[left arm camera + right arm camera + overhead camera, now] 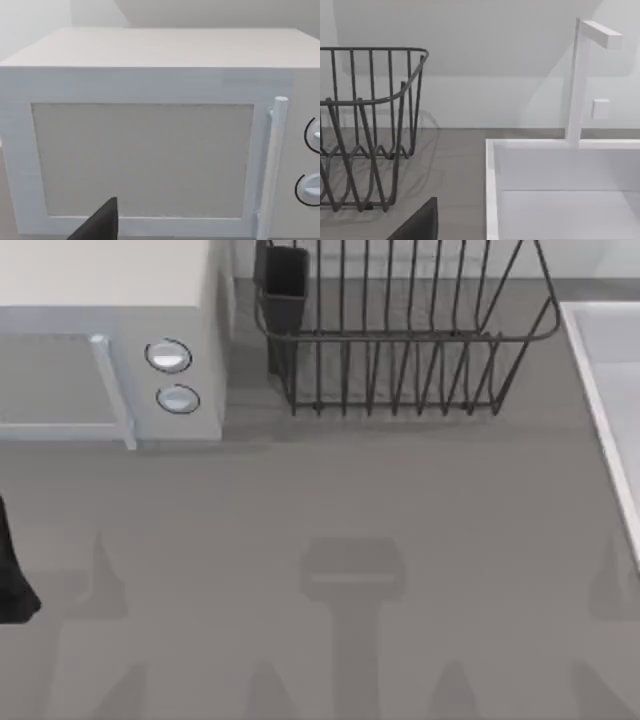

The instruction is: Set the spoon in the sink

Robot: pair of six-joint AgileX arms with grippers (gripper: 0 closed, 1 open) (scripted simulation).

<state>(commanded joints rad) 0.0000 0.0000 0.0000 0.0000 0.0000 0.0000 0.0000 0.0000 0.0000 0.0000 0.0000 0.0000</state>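
Note:
The spoon is out of view. The sink [606, 380] is a pale basin with a raised whitish rim at the table's right edge; the right wrist view looks into it from close by, over its near rim [491, 190]. A dark part of my right gripper [417, 224] shows beside that rim, over the grey table. My left arm [12, 575] sits at the table's left edge, in front of the microwave. A dark part of my left gripper [97, 225] shows before the microwave door.
A white microwave [100, 350] [150, 85] stands at the back left, door closed. A dark wire dish rack [400, 340] [365, 125] with a dark cup holder [283, 285] stands at the back middle. A white faucet [576, 80] rises behind the sink.

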